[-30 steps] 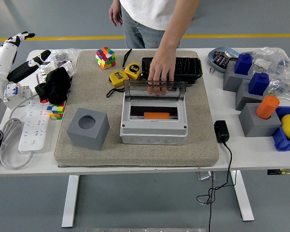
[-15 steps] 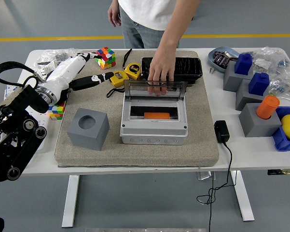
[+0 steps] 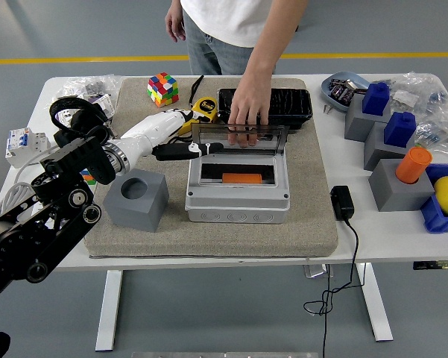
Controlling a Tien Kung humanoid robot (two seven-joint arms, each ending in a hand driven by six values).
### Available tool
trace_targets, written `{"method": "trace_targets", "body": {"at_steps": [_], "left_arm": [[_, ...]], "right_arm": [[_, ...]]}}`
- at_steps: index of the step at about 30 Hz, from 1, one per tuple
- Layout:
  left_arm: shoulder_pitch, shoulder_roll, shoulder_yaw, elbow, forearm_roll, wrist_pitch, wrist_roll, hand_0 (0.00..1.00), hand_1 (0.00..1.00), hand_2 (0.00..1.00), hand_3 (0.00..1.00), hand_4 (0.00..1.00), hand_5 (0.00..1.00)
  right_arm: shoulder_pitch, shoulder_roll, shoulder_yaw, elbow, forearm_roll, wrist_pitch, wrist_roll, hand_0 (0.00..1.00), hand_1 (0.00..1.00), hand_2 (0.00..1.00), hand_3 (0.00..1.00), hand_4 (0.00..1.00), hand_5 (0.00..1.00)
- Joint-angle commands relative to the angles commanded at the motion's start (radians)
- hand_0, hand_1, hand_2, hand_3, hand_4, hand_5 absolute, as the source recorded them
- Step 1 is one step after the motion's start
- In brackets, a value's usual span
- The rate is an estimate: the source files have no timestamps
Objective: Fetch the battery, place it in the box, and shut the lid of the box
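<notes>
I have the left robot hand (image 3: 185, 142), fingers extended and empty, at the upper left edge of the box (image 3: 238, 185). The orange battery (image 3: 242, 178) lies inside, long axis sideways, right of my fingertips. A person's hand (image 3: 247, 113) holds the lid (image 3: 238, 139) up.

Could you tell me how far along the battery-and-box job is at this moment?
Done, it seems: a flat orange block, presumably the battery, already lies inside the grey plastic box. In hand: the left robot hand reaches toward the box's clear hinged lid, fingers extended and holding nothing, while a person's hand holds the lid upright. Left: closing the lid.
</notes>
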Motion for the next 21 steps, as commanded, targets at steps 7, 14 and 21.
{"method": "trace_targets", "body": {"at_steps": [7,14,21], "left_arm": [[-0.002,0.014,0.044,-0.015,-0.017,0.0,-0.005,0.998,0.998,0.874,0.83,0.998,0.998],[-0.013,0.037,0.09,-0.055,-0.032,0.006,-0.011,0.998,0.998,0.873,0.828,0.998,0.998],[-0.033,0.06,0.137,-0.091,-0.042,0.014,-0.017,0.998,0.998,0.869,0.827,0.998,0.998]], "right_arm": [[-0.002,-0.004,0.001,-0.001,0.0,-0.001,0.0,0.907,0.904,0.854,0.897,0.998,0.998],[-0.002,-0.005,-0.004,0.0,0.003,-0.001,0.0,0.907,0.904,0.853,0.896,0.998,0.998],[0.0,-0.007,-0.001,-0.001,0.001,-0.001,0.0,0.907,0.904,0.854,0.897,0.998,0.998]]}}
